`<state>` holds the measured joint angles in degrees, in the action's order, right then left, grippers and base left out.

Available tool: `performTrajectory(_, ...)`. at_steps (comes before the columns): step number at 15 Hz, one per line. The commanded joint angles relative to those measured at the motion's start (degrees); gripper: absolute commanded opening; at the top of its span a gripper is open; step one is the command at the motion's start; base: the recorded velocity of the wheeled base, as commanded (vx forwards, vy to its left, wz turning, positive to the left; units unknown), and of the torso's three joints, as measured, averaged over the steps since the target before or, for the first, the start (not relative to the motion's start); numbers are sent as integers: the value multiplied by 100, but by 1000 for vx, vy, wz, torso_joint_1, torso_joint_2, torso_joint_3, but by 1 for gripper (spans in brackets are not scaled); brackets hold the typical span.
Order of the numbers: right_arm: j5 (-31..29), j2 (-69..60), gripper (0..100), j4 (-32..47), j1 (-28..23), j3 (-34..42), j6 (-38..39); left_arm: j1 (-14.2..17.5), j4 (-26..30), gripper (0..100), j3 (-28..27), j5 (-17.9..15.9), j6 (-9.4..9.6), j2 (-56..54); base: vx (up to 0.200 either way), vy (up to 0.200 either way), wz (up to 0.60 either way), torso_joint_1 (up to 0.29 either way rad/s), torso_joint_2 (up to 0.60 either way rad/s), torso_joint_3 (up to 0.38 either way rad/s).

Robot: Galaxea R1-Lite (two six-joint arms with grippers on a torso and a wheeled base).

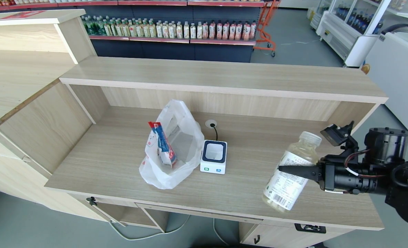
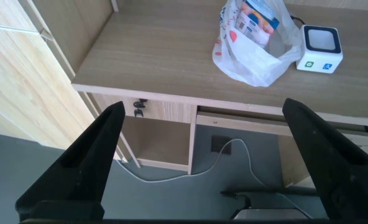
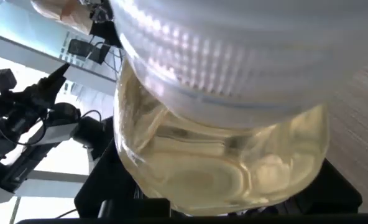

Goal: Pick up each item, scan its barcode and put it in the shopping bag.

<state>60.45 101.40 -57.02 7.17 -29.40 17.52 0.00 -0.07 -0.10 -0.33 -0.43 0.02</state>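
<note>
**Bottle gripped; scan and bagging outstanding**

A bottle of pale liquid is gripped, tilted, by the right hand above the bench. The scanner is set well apart from that hand, toward the robot's left, with the shopping bag just beyond it. One packet is already seen in the bag, so one item is judged done. The bottle is not yet scanned or bagged. The left hand is held open and empty, short of the bench's front edge.
</note>
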Motion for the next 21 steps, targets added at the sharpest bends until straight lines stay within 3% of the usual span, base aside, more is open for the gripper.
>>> performTrajectory(1, 81, -305, 0, -29, 312, 93, 24, 0, -1, 100, 1, -2, -1, -2, 0, 0, 0, 0, 0, 0)
performTrajectory(10, 151, -490, 0, -47, 1129, 49, -3, 0, -1, 100, 1, -2, -1, -2, 0, 0, 0, 0, 0, 0)
performTrajectory(21, 116, -507, 0, -11, 1384, 31, 6, 0, -1, 100, 1, -2, -1, -2, 0, 0, 0, 0, 0, 0)
